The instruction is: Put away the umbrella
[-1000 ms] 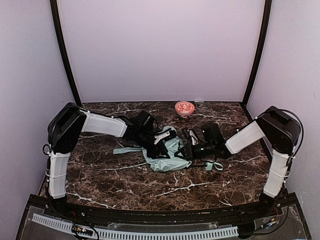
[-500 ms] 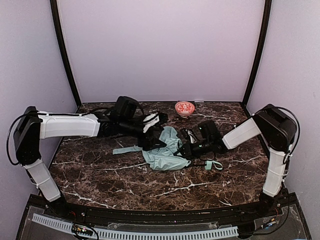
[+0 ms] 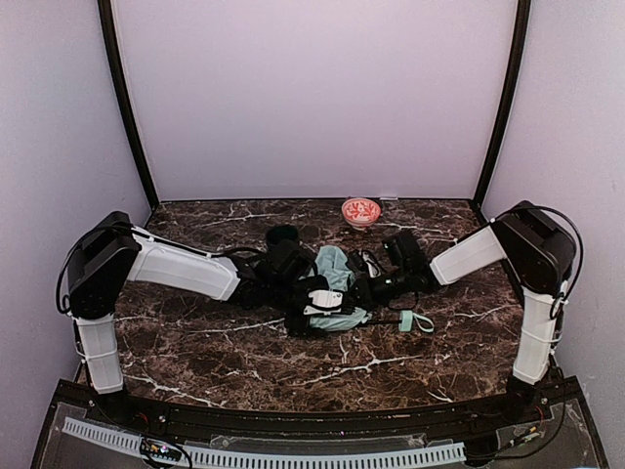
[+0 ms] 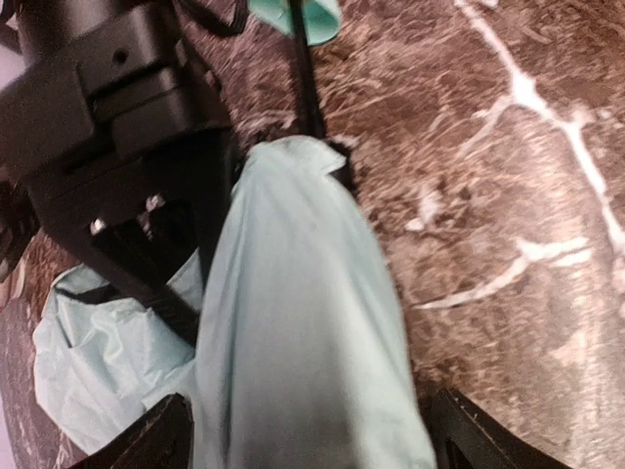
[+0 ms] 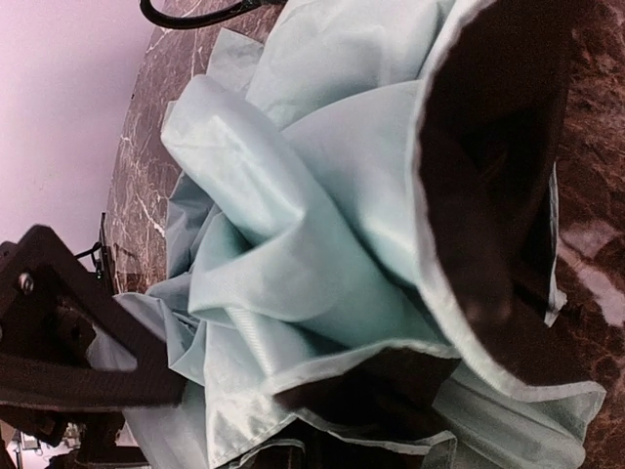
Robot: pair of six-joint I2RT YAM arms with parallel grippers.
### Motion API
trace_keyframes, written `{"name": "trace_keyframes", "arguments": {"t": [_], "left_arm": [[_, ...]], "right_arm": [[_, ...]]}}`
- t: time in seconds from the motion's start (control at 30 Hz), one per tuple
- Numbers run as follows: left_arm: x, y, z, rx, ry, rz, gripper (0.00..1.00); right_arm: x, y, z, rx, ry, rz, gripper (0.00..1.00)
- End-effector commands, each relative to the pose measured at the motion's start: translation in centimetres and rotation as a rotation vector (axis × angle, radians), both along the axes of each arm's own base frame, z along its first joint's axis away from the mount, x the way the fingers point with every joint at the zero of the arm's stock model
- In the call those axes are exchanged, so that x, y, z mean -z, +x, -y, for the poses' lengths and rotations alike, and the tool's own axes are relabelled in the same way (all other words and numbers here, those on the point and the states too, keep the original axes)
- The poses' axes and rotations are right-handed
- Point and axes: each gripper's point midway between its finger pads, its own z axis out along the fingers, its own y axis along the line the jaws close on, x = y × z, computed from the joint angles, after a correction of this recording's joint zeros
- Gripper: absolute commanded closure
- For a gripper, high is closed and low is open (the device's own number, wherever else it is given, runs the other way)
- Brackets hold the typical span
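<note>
The umbrella lies mid-table as a crumpled heap of mint-green fabric with black lining, its strap trailing to the right. My left gripper is low over the near part of the heap. In the left wrist view it stands open, its fingertips on either side of a rolled fold of the umbrella. The thin black shaft runs away from it. My right gripper is pressed into the heap from the right. Its fingers are buried under bunched fabric, shut on it.
A dark mug stands just behind my left wrist. A pink bowl sits near the back wall. Black posts and pale walls close in the marble table on three sides.
My left gripper turned above the near fabric, its jaws opening wide. The fabric is more bunched. The right gripper has hardly moved.
</note>
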Motion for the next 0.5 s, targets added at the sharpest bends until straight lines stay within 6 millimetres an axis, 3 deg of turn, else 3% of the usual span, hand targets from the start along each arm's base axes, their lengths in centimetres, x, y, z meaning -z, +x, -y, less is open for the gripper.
{"name": "trace_keyframes", "arguments": {"t": [0.0,0.1,0.2,0.27,0.33,0.47], "left_arm": [[1.8,1.9,-1.9,-0.079,0.081,0.072,0.13],[2.9,1.2,-2.8,-0.086,0.129,0.034,0.14],[5.6,0.7,-4.1,-0.075,0.217,-0.002,0.18],[7.2,0.4,-4.7,-0.089,0.275,-0.051,0.29],[8.0,-0.4,-5.2,-0.102,0.313,-0.138,0.5],[7.8,-2.4,-5.1,-0.079,0.31,-0.268,0.66]], "right_arm": [[6.8,-2.1,3.7,0.039,-0.238,-0.127,1.0],[6.7,-1.9,3.9,0.029,-0.253,-0.116,1.0],[6.3,-1.6,3.6,0.014,-0.248,-0.104,1.0],[5.7,-1.3,3.4,0.011,-0.247,-0.09,1.0],[4.9,-1.0,3.3,0.007,-0.243,-0.067,1.0],[1.3,0.4,3.0,0.012,-0.183,-0.01,0.93]]}}
